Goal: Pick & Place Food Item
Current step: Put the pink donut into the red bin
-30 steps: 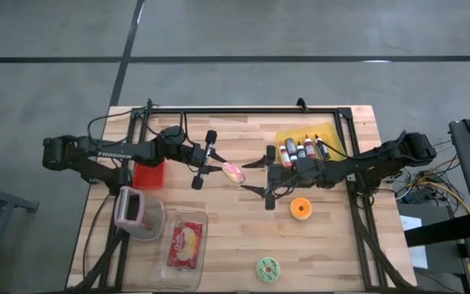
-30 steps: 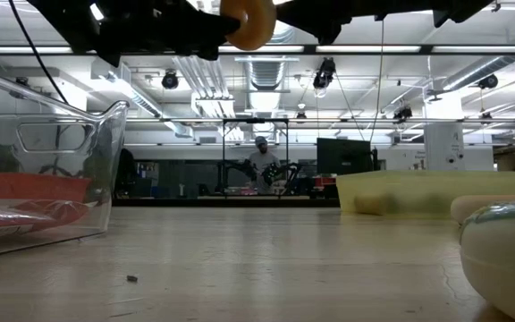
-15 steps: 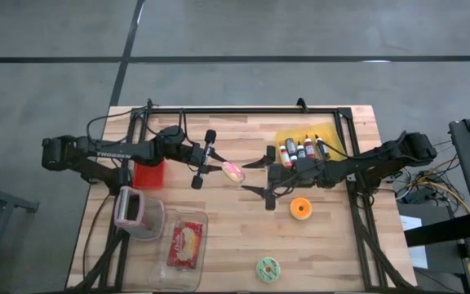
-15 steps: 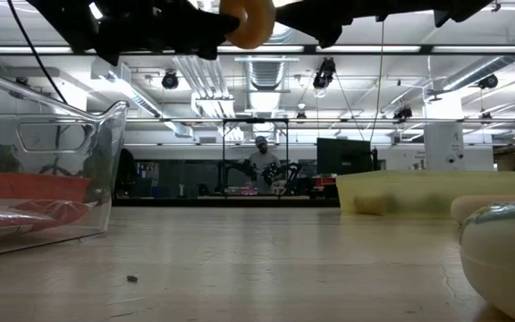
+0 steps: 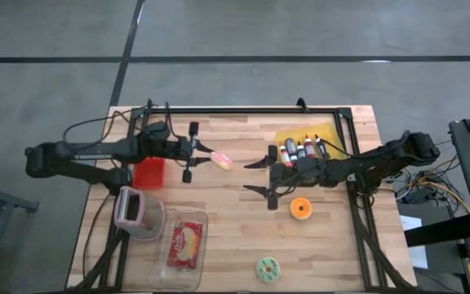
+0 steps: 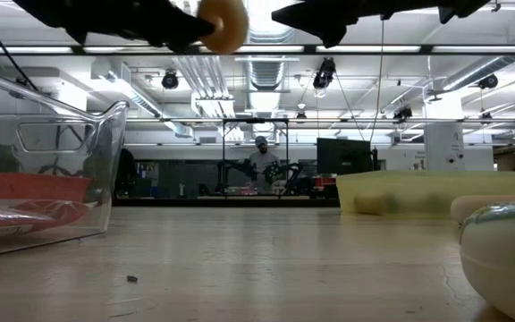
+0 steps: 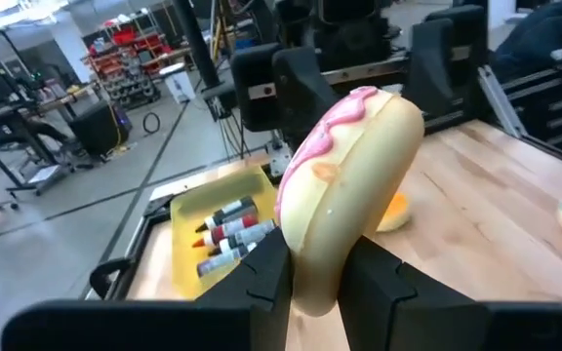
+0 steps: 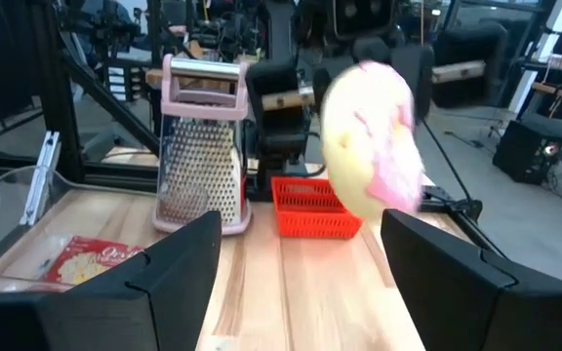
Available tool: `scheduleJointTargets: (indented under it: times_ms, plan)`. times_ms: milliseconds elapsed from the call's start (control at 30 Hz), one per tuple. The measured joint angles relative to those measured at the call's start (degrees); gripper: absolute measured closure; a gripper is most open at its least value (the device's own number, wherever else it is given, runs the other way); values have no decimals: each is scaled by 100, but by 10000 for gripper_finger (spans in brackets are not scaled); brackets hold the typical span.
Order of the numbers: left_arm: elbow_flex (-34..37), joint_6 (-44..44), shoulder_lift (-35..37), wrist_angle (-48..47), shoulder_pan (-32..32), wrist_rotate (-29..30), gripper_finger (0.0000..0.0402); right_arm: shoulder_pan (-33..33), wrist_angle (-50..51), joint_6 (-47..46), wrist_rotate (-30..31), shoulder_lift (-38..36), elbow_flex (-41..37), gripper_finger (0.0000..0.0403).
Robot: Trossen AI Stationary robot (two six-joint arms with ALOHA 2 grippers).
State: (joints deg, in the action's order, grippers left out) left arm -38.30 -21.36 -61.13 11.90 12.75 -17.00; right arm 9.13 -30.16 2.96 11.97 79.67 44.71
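Note:
A pink-frosted donut (image 5: 221,161) is held above the table's middle by my left gripper (image 5: 209,158), which is shut on it. It also shows in the left wrist view (image 7: 349,195), in the low view (image 6: 222,25) and in the right wrist view (image 8: 374,146). My right gripper (image 5: 257,177) is open and empty, a little to the right of the donut, with its fingers pointing toward it. In the right wrist view (image 8: 301,292) its fingers stand wide apart. My left gripper pinches the donut's ring at its near part (image 7: 315,278) between the two fingers, one on each face. The fingers (image 7: 383,283) come level from the table's left. The donut stands out past the fingertips on edge, tilted, lifted clear of the table.
An orange donut (image 5: 300,207) and a green donut (image 5: 267,269) lie on the table at the near right. A yellow tray with bottles (image 5: 304,143) is at the far right. A red basket (image 5: 148,173), a grater (image 5: 130,210) and a clear container (image 5: 182,245) stand at the left.
My left gripper has drawn back toward the table's left and a little toward the far edge, carrying the pink donut away from my right gripper. The donut stays clear of the table.

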Motion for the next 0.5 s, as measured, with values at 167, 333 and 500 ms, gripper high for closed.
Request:
scheduleJointTargets:
  times_ms: [167,333,500]
  plan:
    - [2,17,741,-940,-2,513,330,-1,88,0,1,-78,0,131]
    - [-1,916,1308,-1607,-4,2802,330,-1,152,0,0,-93,0,136]
    - [-305,1576,1454,-3170,-21,4913,330,-1,176,0,2,-93,0,136]
